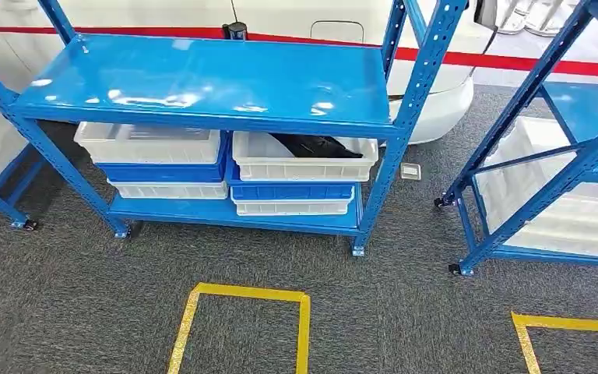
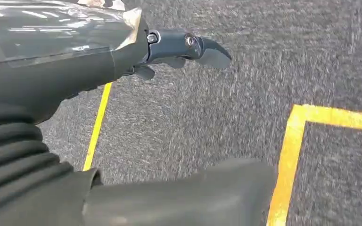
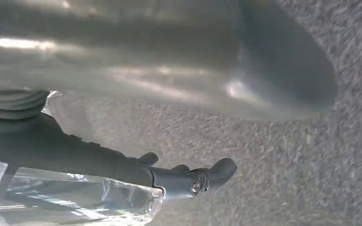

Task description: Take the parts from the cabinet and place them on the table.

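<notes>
We see one blue cabinet in front of us, and a second blue rack stands to the right of it. Under the top shelf of the cabinet we count six bins in two stacks of three: white, blue, white. The upper white bin on the right holds dark parts. On the grey carpet before the cabinet, two yellow tape squares are marked. We read no writing. The left robot hand and the right robot hand hang over the carpet, fingers apart, holding nothing.
</notes>
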Controlling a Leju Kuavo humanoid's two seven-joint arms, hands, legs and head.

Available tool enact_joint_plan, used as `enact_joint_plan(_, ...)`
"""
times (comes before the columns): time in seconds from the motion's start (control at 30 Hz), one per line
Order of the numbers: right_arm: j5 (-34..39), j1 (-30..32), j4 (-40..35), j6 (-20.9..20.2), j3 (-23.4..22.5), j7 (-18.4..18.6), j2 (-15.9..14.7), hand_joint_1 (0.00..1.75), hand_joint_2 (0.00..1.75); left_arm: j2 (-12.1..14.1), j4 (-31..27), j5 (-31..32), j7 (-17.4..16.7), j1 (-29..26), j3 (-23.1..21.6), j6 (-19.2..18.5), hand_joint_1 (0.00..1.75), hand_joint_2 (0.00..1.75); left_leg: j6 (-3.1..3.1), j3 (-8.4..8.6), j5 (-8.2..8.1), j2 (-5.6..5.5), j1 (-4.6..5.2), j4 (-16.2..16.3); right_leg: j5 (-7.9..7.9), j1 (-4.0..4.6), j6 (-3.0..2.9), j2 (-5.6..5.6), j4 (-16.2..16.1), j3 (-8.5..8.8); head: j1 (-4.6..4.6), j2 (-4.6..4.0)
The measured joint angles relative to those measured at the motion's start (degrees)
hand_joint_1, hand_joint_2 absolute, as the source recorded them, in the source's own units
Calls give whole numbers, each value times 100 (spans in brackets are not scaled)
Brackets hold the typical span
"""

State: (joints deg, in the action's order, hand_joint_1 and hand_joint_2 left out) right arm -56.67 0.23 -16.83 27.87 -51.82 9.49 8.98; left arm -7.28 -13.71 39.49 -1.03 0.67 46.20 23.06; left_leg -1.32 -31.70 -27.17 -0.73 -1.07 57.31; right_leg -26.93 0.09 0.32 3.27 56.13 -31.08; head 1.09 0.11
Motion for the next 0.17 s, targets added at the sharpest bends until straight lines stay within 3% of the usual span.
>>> enact_joint_plan(0.17, 673, 102, -61, -335, 601, -114, -105, 0, 0, 87, -94, -470, 9, -112, -543, -278, 0, 0, 2, -1, -2, 0, 1, 0, 0, -2, 0, -1, 0, -6, 0, 0)
